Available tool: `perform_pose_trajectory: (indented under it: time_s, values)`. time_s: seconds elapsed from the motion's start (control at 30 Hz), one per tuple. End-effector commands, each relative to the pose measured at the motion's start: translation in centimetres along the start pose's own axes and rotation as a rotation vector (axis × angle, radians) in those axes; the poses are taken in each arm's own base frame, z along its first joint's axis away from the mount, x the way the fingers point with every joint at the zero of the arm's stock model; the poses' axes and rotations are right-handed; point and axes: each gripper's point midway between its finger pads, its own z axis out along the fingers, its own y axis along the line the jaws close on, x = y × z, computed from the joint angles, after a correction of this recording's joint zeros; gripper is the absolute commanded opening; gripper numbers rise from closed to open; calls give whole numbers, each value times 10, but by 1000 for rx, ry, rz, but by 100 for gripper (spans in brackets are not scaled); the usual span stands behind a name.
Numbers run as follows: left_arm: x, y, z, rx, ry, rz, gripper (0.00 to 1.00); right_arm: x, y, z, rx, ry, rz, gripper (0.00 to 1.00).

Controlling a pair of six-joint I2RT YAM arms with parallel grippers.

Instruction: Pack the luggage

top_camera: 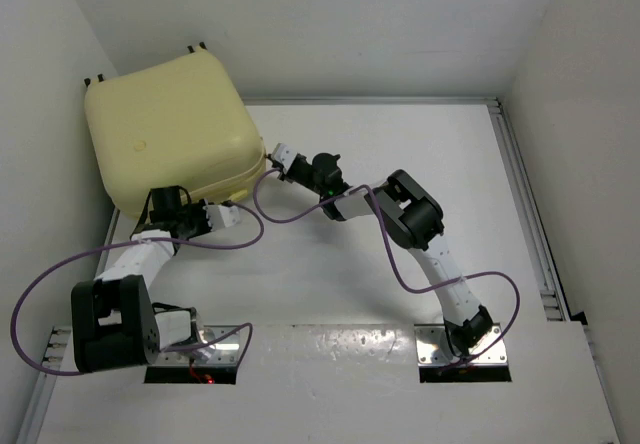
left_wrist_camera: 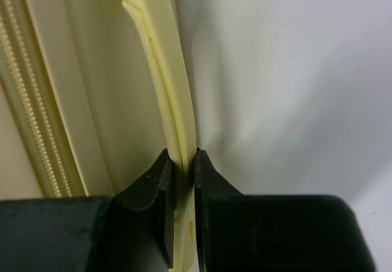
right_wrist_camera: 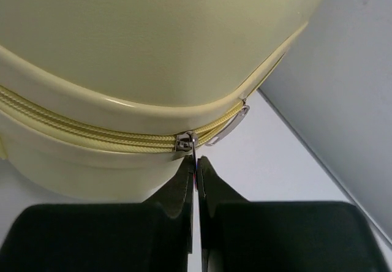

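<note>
From above, the closed yellow luggage point(top_camera: 170, 129) sits at ten o'clock on the desk point(top_camera: 400, 164). Left camera: the left fingers point(left_wrist_camera: 162, 174) pinch its thin handle point(left_wrist_camera: 174, 88). Right camera: the right fingers point(right_wrist_camera: 182, 177) squeeze its zipper pull point(right_wrist_camera: 193, 151).

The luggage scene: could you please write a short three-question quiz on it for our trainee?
1. Which part of the luggage does the left gripper clamp?
2. The right gripper is shut on: A) the zipper pull; B) a wheel; C) a cable.
3. True or false: the luggage lies open on the table.

Key:
1. its handle
2. A
3. false, the lid is closed
</note>
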Motion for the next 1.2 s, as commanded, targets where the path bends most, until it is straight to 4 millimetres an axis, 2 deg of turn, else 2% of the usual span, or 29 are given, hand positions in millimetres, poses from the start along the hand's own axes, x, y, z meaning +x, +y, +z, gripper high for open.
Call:
perform_pose_trajectory:
  time_s: [0.0, 0.17, 0.2, 0.27, 0.3, 0.33, 0.37, 0.4, 0.43, 0.47, 0.5, 0.6, 0.63, 0.67, 0.7, 0.73, 0.77, 0.8, 0.83, 0.87, 0.9, 0.93, 0.97, 1.0, 1.03, 1.07, 1.1, 1.13, 1.17]
  values:
    - [35, -92, -15, 296, 110, 52, 0, -52, -53, 9, 63, -108, 49, 0]
    - [38, -99, -16, 317, 103, 126, 0, -36, -71, 23, 88, -80, 137, 0]
    - [39, -102, -16, 326, 102, 135, 0, -40, -84, 31, 110, -86, 141, 0]
    - [41, -103, -17, 329, 103, 184, 0, -26, -85, 37, 113, -59, 190, 0]
    - [41, -102, -16, 330, 100, 202, 0, -40, -103, 45, 137, -98, 183, 0]
    - [40, -101, -16, 331, 97, 217, 0, -18, -94, 48, 122, -49, 205, 0]
    - [42, -103, -17, 329, 100, 220, 0, -17, -95, 51, 121, -48, 224, 0]
    - [42, -102, -17, 330, 98, 234, 0, -34, -112, 59, 143, -91, 213, 0]
    - [42, -102, -17, 330, 98, 234, 0, -9, -101, 62, 127, -41, 231, 0]
    - [42, -102, -17, 330, 96, 243, 0, -15, -109, 66, 135, -63, 222, 0]
    - [40, -99, -16, 328, 86, 242, 0, -6, -104, 69, 131, -48, 231, 0]
    - [27, -74, -15, 269, 50, 168, 1, -13, -110, 65, 134, -69, 220, 0]
    - [21, -68, -14, 253, 32, 103, 10, -5, -104, 60, 121, -52, 226, 0]
    - [3, -46, -16, 213, -37, 81, 25, -20, -109, 57, 124, -78, 215, 0]
    - [-7, -36, -18, 196, -75, 54, 45, 3, -96, 45, 108, -22, 236, 0]
    - [-17, -27, -21, 180, -110, -21, 53, -26, -110, 41, 123, -61, 223, 0]
    - [-42, 0, -29, 127, -198, -27, 58, -30, -110, 37, 119, -61, 220, 1]
    - [-52, 12, -34, 106, -233, -50, 64, -8, -96, 22, 105, 2, 236, 6]
    - [-67, 25, -42, 73, -274, -53, 68, -37, -115, 16, 132, -31, 217, 11]
    - [-77, 36, -50, 54, -306, -99, 71, -40, -116, 11, 138, -25, 215, 20]
    - [-121, 71, -77, -5, -433, -88, 82, -47, -123, -11, 172, 29, 219, 48]
    - [-122, 71, -78, -6, -434, -88, 82, -38, -119, -21, 165, 69, 232, 49]
    - [-131, 77, -84, -6, -461, -123, 83, -54, -129, -27, 186, 61, 224, 55]
    - [-152, 90, -100, -31, -516, -107, 87, -53, -130, -34, 202, 94, 228, 62]
    - [-162, 100, -111, -59, -542, -115, 92, -40, -121, -46, 196, 146, 249, 65]
    - [-173, 107, -118, -70, -567, -139, 95, -54, -134, -60, 213, 181, 261, 68]
    - [-192, 121, -134, -90, -593, -235, 98, -51, -135, -67, 226, 214, 286, 72]
    - [-199, 135, -133, -108, -595, -314, 100, -27, -131, -88, 219, 336, 356, 73]
    - [-206, 140, -131, -78, -587, -493, 100, -51, -144, -96, 249, 321, 405, 75]
